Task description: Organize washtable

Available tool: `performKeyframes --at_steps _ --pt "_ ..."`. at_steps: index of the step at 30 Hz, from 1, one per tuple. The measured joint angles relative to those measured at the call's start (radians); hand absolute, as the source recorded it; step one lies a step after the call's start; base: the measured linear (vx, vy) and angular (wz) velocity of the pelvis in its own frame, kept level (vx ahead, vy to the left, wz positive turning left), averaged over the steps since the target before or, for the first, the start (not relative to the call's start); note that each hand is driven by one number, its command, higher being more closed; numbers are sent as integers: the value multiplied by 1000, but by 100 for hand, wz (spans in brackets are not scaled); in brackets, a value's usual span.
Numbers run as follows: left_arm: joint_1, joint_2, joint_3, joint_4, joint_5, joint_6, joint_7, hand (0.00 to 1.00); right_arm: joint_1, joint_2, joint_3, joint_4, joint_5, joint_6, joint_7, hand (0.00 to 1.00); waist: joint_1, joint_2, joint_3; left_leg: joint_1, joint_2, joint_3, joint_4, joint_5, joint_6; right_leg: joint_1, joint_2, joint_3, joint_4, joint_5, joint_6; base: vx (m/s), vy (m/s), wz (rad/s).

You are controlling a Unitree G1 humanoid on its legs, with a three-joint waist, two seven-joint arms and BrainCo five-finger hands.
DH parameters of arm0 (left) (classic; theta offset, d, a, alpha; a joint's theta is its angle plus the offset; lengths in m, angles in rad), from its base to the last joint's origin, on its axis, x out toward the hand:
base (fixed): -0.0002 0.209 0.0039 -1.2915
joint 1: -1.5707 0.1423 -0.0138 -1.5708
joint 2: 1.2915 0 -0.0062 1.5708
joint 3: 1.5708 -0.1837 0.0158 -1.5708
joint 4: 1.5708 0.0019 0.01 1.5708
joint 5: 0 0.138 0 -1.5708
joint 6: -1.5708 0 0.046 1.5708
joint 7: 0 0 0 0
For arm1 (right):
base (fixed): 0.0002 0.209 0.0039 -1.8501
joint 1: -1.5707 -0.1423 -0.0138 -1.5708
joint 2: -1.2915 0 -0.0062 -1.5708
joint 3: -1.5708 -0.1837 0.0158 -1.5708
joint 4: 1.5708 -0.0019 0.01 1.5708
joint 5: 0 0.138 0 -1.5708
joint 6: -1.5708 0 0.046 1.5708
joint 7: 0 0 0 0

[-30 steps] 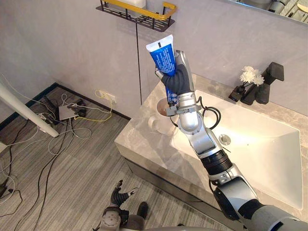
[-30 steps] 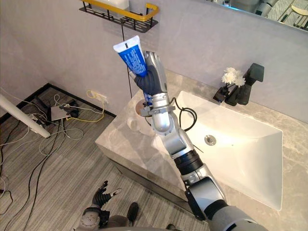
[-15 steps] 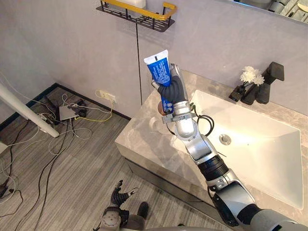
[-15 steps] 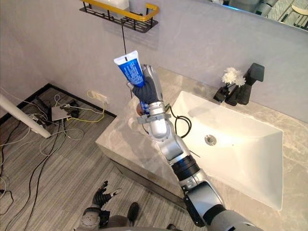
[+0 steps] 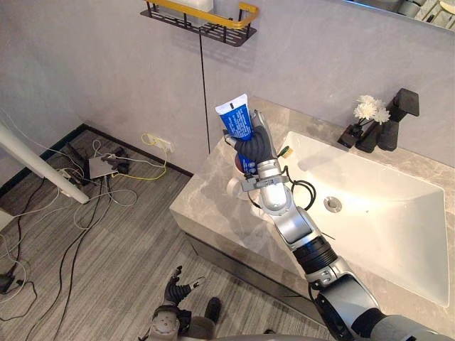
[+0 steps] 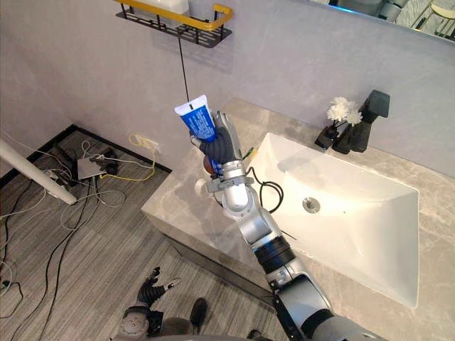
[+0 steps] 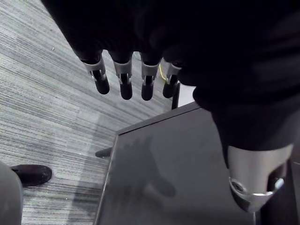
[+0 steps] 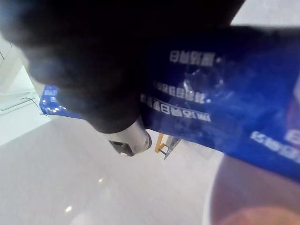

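A blue toothpaste tube (image 5: 235,120) stands upright, flat white end up, over a white cup (image 6: 204,187) on the left end of the grey stone washtable (image 5: 206,206). My right hand (image 5: 254,147) is curled round the tube's lower part, and the thumb (image 8: 123,136) presses on the tube (image 8: 225,117). The tube's lower end is hidden behind the hand at the cup's mouth (image 8: 243,197). My left hand (image 5: 175,286) hangs low over the floor beside the cabinet, its fingers (image 7: 123,84) straight and holding nothing.
A white sink basin (image 5: 377,213) fills the washtable's right side, with a black tap (image 5: 398,117) and white flowers (image 5: 369,110) behind it. A black wall shelf with a yellow rail (image 5: 206,15) hangs above. Cables and a power strip (image 5: 106,167) lie on the floor at left.
My right hand has come down a little with the tube, over the cup. The left hand has not moved.
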Motion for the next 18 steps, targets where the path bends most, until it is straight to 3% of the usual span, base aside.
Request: performKeyframes --at_steps 18 --pt "-10 0 -14 21 -1 2 0 0 34 0 18 0 30 0 0 0 -12 0 0 10 -1 -8 0 1 -1 10 1 -1 0 0 0 0 0 0"
